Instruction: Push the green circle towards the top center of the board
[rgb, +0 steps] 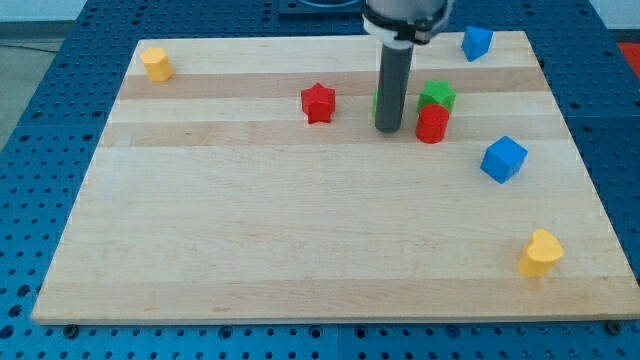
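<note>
A sliver of a green block (377, 104) shows at the left edge of my dark rod; most of it is hidden behind the rod, so its shape cannot be made out. My tip (390, 130) rests on the board just in front of that sliver, in the upper middle. A second green block (437, 95), star-like, sits right of the rod. A red cylinder (432, 124) touches its lower edge, close to the right of my tip.
A red star (318, 103) lies left of the rod. A blue block (477, 42) sits at the top right and a blue cube (503, 159) at the right. Yellow blocks sit at the top left (155, 63) and bottom right (541, 252).
</note>
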